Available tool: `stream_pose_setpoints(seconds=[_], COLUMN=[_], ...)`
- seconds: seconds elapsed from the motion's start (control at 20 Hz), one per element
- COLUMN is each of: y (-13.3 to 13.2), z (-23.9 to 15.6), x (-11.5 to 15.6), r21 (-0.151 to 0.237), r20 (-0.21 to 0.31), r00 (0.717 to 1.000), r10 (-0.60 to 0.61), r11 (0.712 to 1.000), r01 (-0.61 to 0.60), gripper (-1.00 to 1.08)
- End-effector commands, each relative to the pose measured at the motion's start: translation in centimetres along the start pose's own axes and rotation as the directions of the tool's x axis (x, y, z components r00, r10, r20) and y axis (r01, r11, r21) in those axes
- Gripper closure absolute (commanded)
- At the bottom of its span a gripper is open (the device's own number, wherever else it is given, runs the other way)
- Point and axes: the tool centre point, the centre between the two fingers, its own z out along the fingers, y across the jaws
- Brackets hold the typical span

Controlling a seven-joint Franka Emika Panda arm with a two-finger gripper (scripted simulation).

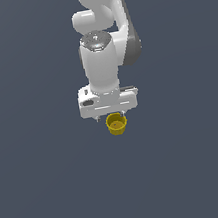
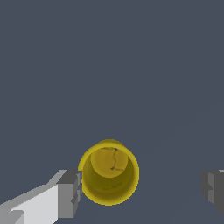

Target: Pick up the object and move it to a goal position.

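Arm vertical, gripper [image 1: 114, 116] pointing down over mustard-yellow cup [image 1: 117, 124]. Wrist view only: fingers [image 2: 70, 194] spread open, 1 touching cup [image 2: 109, 172] wall.

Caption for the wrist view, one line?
Open gripper straddles the upright yellow cup, one finger right beside its wall.

A plain, even slate-grey ground [image 1: 44, 193] fills both views.
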Motion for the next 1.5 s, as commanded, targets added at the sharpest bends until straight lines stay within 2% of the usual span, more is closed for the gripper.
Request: stream_pose_setpoints(seconds=[0.0, 0.35, 0.65, 1.0, 1.45], y=[0.0, 1.6, 1.3, -0.2, -3.4], z=[0.0, 0.1, 0.4, 2.1, 5.9], x=[0.0, -0.4, -0.4, -0.6, -1.5], r21=[0.000, -0.011, -0.010, -0.006, -0.009], r20=[0.000, 0.012, 0.010, -0.003, -0.044], r00=[1.000, 0.999, 0.999, 0.999, 0.993], r10=[0.000, 0.030, 0.033, 0.052, 0.107], r11=[1.000, 0.999, 0.999, 0.999, 0.994], r01=[0.000, -0.030, -0.033, -0.052, -0.108], gripper=[-0.20, -0.20, -0.20, -0.20, -0.20])
